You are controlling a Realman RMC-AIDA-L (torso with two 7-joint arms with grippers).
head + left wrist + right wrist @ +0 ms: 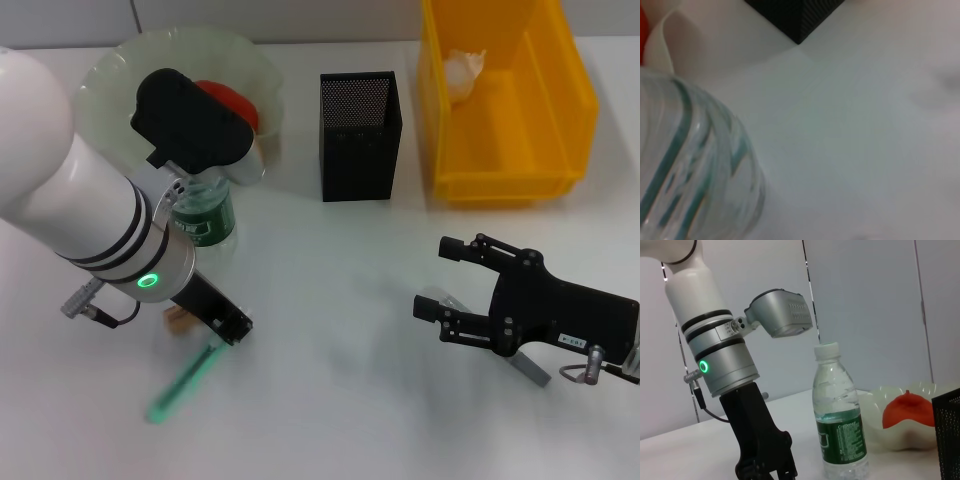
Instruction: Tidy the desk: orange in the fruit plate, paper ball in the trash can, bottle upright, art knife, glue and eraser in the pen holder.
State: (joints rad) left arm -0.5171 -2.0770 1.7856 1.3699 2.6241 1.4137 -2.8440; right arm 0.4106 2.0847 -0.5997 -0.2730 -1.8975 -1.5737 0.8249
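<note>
One white desk, upright bottle, right hand wide, left hand's state unclear.

Yellow bin; black mesh holder; green-labelled bottle.

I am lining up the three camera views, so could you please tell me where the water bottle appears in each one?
Head view: the bottle stands beside the fruit plate, partly under the left arm.
Left wrist view: bottle fills the near corner.
Right wrist view: bottle upright, centre.
Shared landmark: the pen holder.
</note>
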